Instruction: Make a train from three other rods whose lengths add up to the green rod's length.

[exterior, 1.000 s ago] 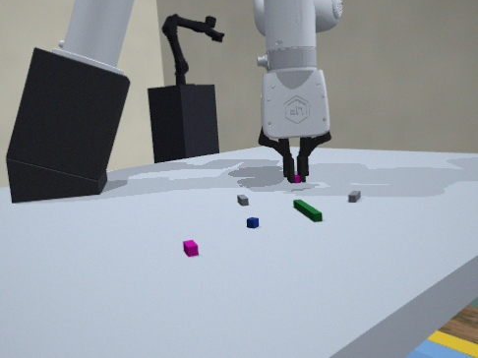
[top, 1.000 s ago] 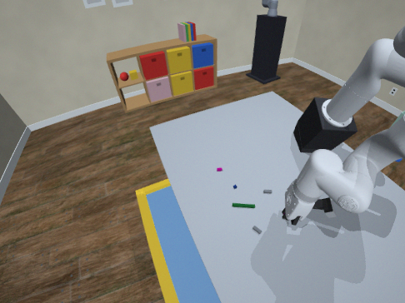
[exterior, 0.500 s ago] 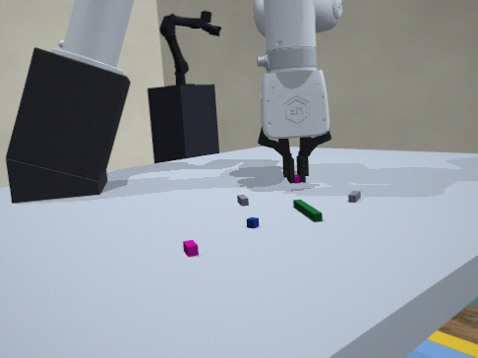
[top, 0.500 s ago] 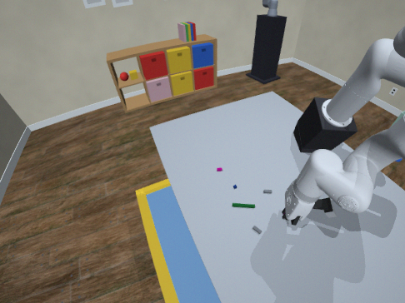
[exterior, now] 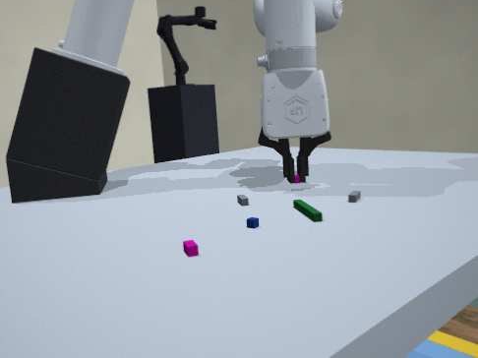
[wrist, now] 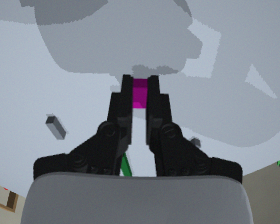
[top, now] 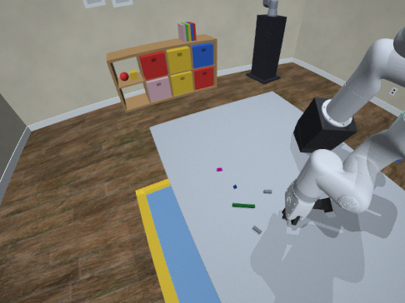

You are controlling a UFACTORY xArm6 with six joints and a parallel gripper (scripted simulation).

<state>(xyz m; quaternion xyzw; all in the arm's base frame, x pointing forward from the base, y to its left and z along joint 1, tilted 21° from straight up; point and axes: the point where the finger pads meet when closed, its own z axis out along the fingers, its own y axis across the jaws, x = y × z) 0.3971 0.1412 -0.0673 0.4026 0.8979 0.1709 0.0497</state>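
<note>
Green rod (exterior: 308, 209) lies flat on the worktop (exterior: 148, 289), the longest of the loose pieces and the mark for the rest. Behind it in the exterior view, the white arm (exterior: 292, 48) stands upright with its hand (exterior: 295, 173) pointing straight down, the black fingers nearly closed and pinching a magenta rod (exterior: 297, 178). That rod sits at or just above the worktop, just beyond the green rod's far end; whether it touches the surface cannot be told. The wrist view shows it (wrist: 140, 93) squeezed between the fingertips, with a strip of the green rod (wrist: 126, 165) showing low between the fingers. One grey rod (exterior: 354, 196) lies to the right of the green rod's far end, near it but apart. Another grey rod (exterior: 242, 200) lies to the green rod's left, apart. A second magenta rod (exterior: 191, 248) rests well to the left and nearer the camera. The blue rod (exterior: 253, 222) sits between that magenta rod and the green rod.
</note>
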